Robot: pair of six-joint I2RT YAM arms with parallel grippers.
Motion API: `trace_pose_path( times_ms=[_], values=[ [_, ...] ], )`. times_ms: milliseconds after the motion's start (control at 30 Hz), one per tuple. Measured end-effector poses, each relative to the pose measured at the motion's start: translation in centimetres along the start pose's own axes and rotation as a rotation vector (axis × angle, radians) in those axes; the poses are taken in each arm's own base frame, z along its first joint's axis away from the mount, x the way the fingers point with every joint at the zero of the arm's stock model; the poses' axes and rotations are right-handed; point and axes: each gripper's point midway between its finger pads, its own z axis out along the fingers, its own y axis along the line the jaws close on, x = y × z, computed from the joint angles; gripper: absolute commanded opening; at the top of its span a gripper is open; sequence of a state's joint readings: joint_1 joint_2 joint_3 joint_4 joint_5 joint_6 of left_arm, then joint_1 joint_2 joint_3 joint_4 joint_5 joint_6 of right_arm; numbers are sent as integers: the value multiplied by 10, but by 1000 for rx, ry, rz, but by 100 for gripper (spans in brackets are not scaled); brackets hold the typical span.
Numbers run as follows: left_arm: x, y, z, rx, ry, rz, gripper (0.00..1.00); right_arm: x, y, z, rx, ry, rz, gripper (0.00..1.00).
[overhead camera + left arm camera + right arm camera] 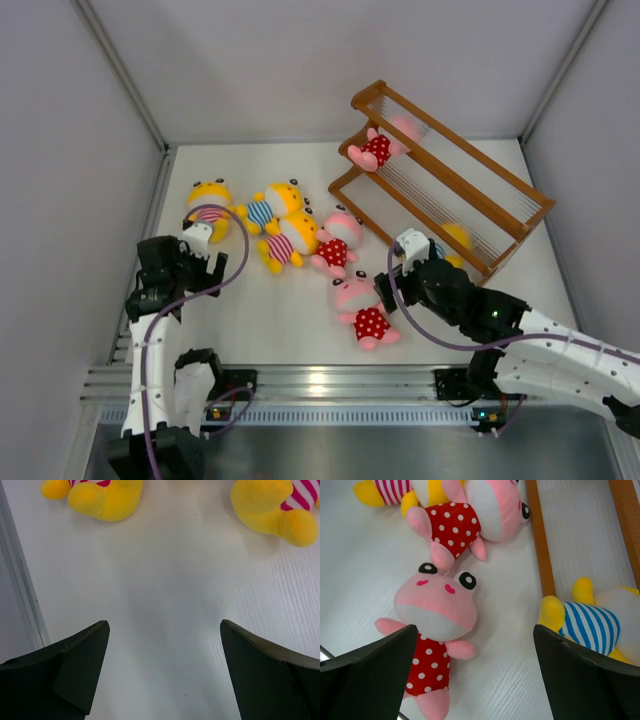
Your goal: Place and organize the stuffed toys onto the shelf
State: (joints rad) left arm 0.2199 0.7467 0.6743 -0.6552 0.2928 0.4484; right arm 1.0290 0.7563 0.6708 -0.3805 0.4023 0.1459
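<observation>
Here: R jaws apart, empty, over pink toy (436,611), prob. next pick; L jaws apart, empty, above tabletop (165,605). Shelf (450,175), 1 o'clock, holds two toys; five loose toward 10 o'clock.

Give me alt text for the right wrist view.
A pink plush in a red dotted outfit lies on the white table under the open right tool. A second pink one lies beyond it; a blue-striped yellow one rests on the shelf.
</observation>
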Motion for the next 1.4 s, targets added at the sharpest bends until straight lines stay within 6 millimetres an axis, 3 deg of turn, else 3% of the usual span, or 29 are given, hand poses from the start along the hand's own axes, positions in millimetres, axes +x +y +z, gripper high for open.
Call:
trace_pose_path(
  times_ms=[200, 367, 533, 667, 800, 933, 1033, 1067, 1133, 1200, 1300, 1400],
  values=[
    [4, 9, -1, -52, 28, -7, 98, 3, 13, -9, -127, 87, -181, 99],
    [7, 28, -5, -146, 71, -11, 98, 13, 38, -25, -394, 122, -481, 99],
    [5, 32, -9, -174, 76, -19, 98, 48, 46, -26, -563, 220, -723, 96],
    [8, 28, -8, -157, 84, -28, 98, 97, 55, -17, -681, 372, -847, 95],
    [9, 28, -8, -155, 88, -29, 98, 145, 55, -21, -753, 458, -906, 93],
    [8, 29, -8, -155, 94, -30, 98, 163, 55, -13, -746, 457, -910, 83],
    [9, 30, -7, -157, 104, -27, 98, 166, 59, 0, -727, 458, -897, 60],
    [9, 31, -7, -158, 108, -26, 98, 167, 61, 3, -722, 462, -889, 43],
    [10, 31, -6, -160, 118, -22, 98, 170, 62, 7, -717, 483, -874, 28],
    [12, 32, -5, -162, 127, -18, 98, 168, 64, 8, -712, 516, -855, 0],
    [12, 33, -5, -164, 132, -13, 98, 138, 73, 8, -697, 538, -791, 0],
    [12, 33, -5, -166, 133, -12, 98, 75, 89, 11, -659, 501, -705, 0]
  ],
)
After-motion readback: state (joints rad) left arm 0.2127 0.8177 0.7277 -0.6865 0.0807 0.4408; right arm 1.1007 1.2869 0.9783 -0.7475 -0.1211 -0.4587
